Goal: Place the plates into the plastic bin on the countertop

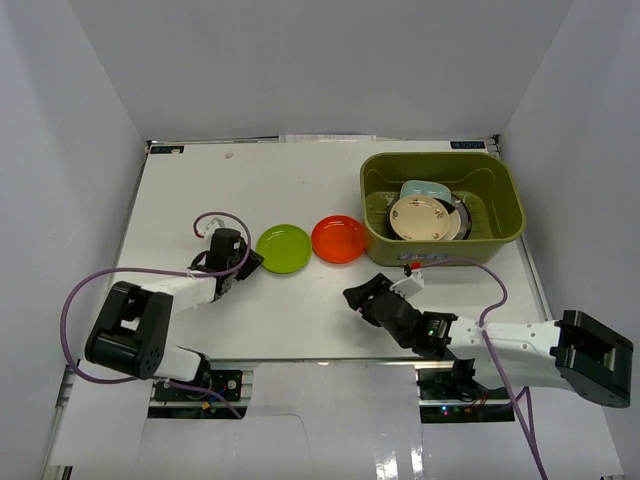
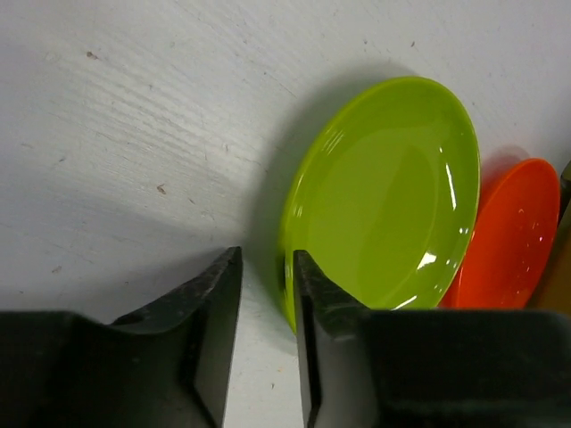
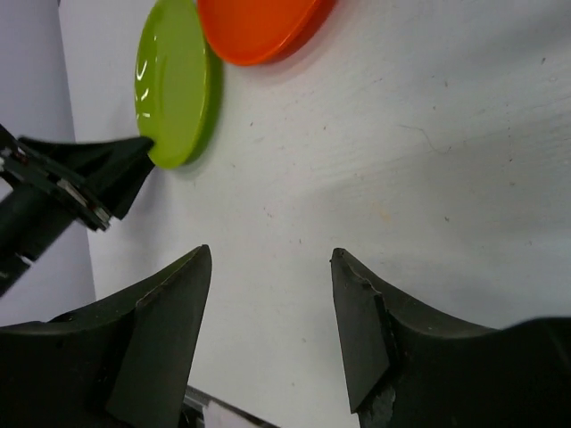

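A lime green plate (image 1: 283, 248) and an orange-red plate (image 1: 338, 239) lie side by side on the white countertop (image 1: 300, 180). The olive-green plastic bin (image 1: 505, 190) at the back right holds a beige-gold plate (image 1: 425, 217) on top of darker plates, with a mint plate (image 1: 420, 188) behind. My left gripper (image 1: 248, 262) is at the green plate's left rim. In the left wrist view its jaws (image 2: 268, 267) stand narrowly apart, one finger over the green plate's (image 2: 384, 205) rim, table showing between them. My right gripper (image 1: 355, 295) is open and empty over bare table (image 3: 270, 259).
Pale grey walls enclose the countertop on three sides. The orange-red plate (image 2: 513, 236) lies just right of the green one, close to the bin's front left corner. A purple cable loops over each arm. The green plate (image 3: 174, 80) and the orange-red plate (image 3: 259, 27) also show in the right wrist view.
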{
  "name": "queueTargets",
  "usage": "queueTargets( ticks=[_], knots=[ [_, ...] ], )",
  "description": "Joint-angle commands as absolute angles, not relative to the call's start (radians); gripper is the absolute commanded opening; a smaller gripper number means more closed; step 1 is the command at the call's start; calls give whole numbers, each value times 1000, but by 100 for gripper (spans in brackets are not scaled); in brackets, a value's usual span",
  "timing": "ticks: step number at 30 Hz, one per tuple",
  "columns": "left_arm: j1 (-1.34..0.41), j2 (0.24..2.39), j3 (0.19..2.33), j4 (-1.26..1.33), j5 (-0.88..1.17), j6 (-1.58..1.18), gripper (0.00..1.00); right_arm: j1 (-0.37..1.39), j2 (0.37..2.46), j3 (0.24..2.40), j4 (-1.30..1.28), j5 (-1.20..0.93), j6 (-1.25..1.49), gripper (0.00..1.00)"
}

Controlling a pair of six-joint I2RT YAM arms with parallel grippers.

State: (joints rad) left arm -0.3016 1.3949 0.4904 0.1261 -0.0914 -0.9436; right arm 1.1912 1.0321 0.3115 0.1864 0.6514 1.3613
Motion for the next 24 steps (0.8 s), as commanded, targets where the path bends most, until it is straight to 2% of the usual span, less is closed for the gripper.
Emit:
queueTargets(
  ticks=[1, 2, 6, 8, 12, 19, 24],
  knots=[
    [-288, 1411, 514, 169, -100, -925, 38, 1195, 1121, 328, 314, 859, 1560, 63],
    [-287, 1416, 514, 173, -100, -922, 28, 1195, 1147, 337, 318, 870, 1592, 63],
    [-276, 1414, 529, 155, -95, -901, 0, 1192, 1287, 411, 286, 902, 1690, 65],
    [-272, 1391, 535, 137, -77, -873, 0, 1169, 1363, 425, 285, 897, 1732, 66],
    [-273, 1216, 529, 39, -63, -842, 0, 1118, 1434, 405, 359, 899, 1802, 64],
    [-272, 774, 592, -169, -51, -764, 0, 1069, 1619, 538, 394, 900, 1821, 63],
    [-273, 689, 713, -265, -15, -670, 0, 1043, 1718, 644, 356, 879, 1904, 61]
  ],
)
